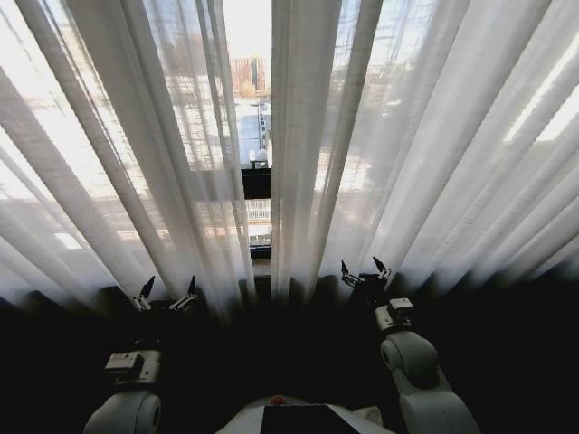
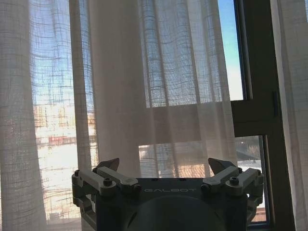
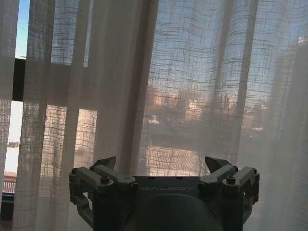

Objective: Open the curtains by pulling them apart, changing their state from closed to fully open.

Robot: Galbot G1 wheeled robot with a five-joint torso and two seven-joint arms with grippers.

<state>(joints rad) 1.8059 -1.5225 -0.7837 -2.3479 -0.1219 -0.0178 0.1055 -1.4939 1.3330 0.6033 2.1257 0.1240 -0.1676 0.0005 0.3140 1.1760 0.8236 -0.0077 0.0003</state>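
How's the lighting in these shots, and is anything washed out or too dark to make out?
Head view: strong backlight through the curtains blows out the upper corners, the floor falls into near black but both arms stay visible, and the pleats fan outward from lens distortion. Left wrist view: the left gripper is a dim silhouette against bright fabric and blue sky. Right wrist view: dimmer and hazier, the right gripper dark against the weave.

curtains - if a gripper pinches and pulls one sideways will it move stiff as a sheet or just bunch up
Likely bunch up: the curtains hang in soft vertical pleats. They look sheer, with buildings showing through, so probably light. Thin fabric may slip from the open left gripper or right gripper unless a whole fold is pinched.
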